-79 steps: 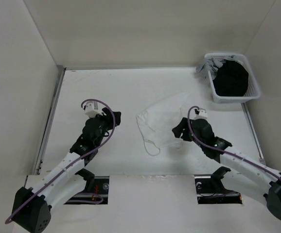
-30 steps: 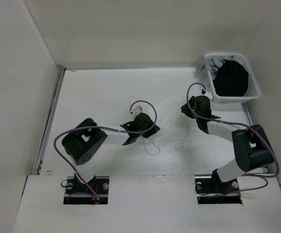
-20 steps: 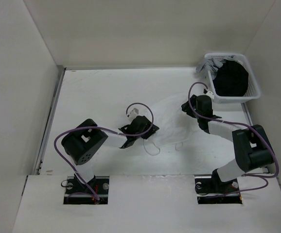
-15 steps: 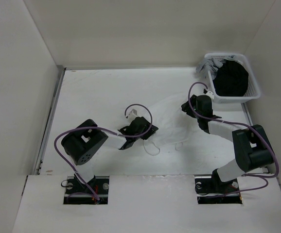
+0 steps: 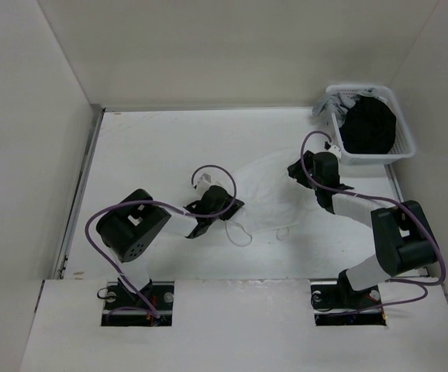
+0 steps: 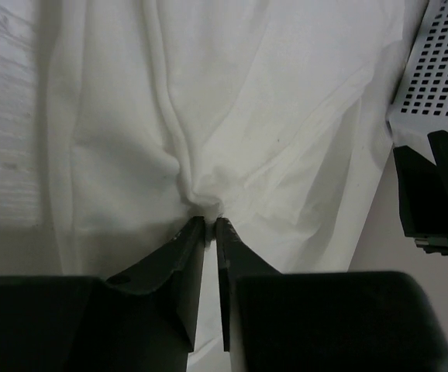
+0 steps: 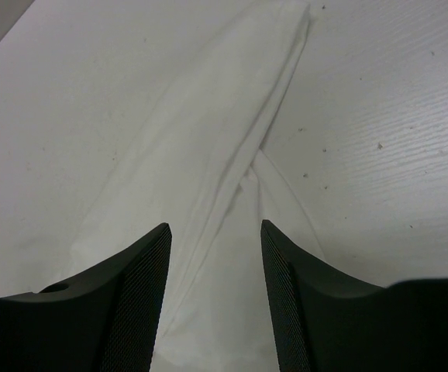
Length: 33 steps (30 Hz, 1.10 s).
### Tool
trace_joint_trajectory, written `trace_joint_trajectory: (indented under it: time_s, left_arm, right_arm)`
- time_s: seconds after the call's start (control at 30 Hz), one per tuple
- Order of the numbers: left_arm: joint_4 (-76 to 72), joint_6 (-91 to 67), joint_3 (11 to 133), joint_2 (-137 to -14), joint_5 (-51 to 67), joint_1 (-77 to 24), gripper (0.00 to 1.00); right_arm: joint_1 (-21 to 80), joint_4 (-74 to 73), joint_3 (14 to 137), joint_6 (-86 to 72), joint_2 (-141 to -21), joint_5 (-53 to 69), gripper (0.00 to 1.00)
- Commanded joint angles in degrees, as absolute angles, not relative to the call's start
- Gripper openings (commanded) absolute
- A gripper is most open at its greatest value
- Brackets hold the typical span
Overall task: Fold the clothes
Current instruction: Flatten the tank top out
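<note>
Since the earliest top view, the left gripper [image 5: 225,208] has been lowered toward the middle of the table and its jaws have been brought nearly together. The right gripper [image 5: 295,170] has been moved toward the far side of the table.

In the left wrist view, a puckered fold of the white garment [image 6: 232,116] is pinched between the narrow black tips of the left gripper [image 6: 210,223], and soft creases radiate away from the pinch. The fabric is thin, matt and slightly sheer, close in tone to the white table [image 5: 154,147].

In the right wrist view, the right gripper [image 7: 215,229] is held with its jaws wide apart and nothing is gripped. Its inner faces are finely ribbed. A folded band of the white garment [image 7: 208,155] lies on the table ahead of the fingers, tapering away from them.

From above, the white garment [image 5: 267,194] is spread flat between the two grippers, its long axis running from one to the other. A thin string loop [image 5: 239,234] lies just beside the left gripper. A perforated white basket [image 5: 398,155], holding a black garment [image 5: 370,128] and a grey cloth [image 5: 329,105], stands beyond the right gripper.
</note>
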<state>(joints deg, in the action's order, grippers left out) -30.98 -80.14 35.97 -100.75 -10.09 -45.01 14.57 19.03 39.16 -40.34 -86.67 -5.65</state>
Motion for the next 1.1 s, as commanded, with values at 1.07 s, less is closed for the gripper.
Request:
trace_joint_trajectory:
  time_s: [1.07]
  left_arm:
    - [-27.6, -69.4, 17.4, -73.6, 3.3, -28.0, 0.03]
  right_arm:
    - [11.9, 8.3, 63.8, -41.2, -108.1, 6.9, 0.45]
